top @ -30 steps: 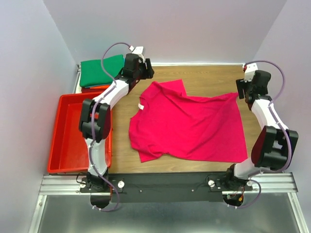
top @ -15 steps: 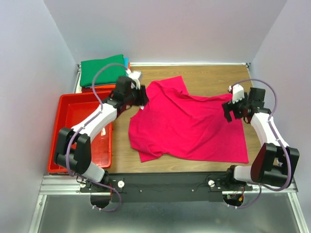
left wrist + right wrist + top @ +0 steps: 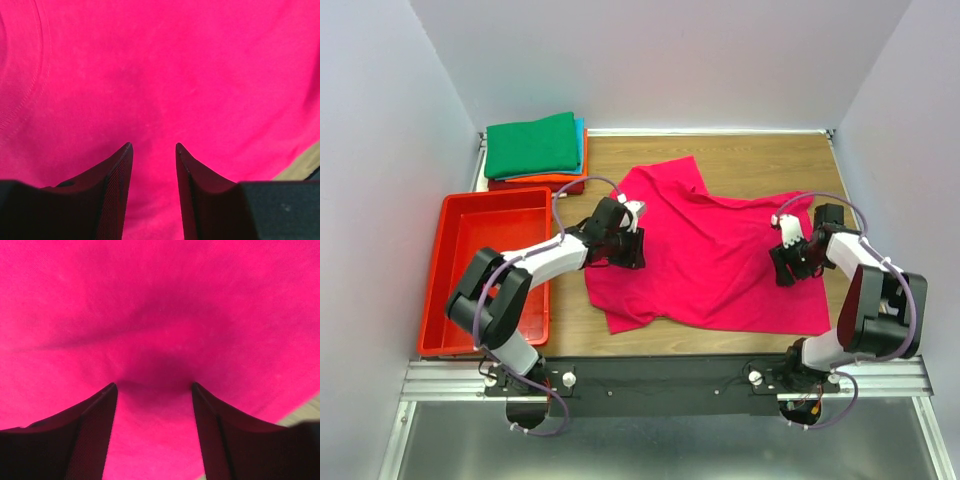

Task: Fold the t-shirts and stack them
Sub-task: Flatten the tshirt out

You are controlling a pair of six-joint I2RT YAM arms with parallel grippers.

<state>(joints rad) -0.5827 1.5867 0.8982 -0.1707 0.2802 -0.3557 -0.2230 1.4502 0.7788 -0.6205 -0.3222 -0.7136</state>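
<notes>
The magenta-pink t-shirt [image 3: 710, 255] lies spread and creased on the wooden table. My left gripper [image 3: 630, 246] is down on its left part, near the collar. In the left wrist view the gripper [image 3: 153, 146] is open, with pink cloth [image 3: 165, 75] under the tips. My right gripper [image 3: 784, 264] is down on the shirt's right part. In the right wrist view it [image 3: 153, 386] is open wide, its tips at a shadowed dent in the cloth [image 3: 155, 300]. The folded stack sits at the far left: green [image 3: 532, 145] on top, then teal-blue [image 3: 581, 133], orange [image 3: 550, 179] and dark red [image 3: 535, 187].
The red plastic tray [image 3: 448, 270] stands at the left of the table, beside the left arm. Bare wood [image 3: 760, 160] shows behind the shirt and a strip [image 3: 575, 320] at its near left. Grey walls close in the left, back and right sides.
Both arms have swung from the far corners toward me and inward, and both grippers have come down onto the shirt. The shirt's outline has barely changed.
</notes>
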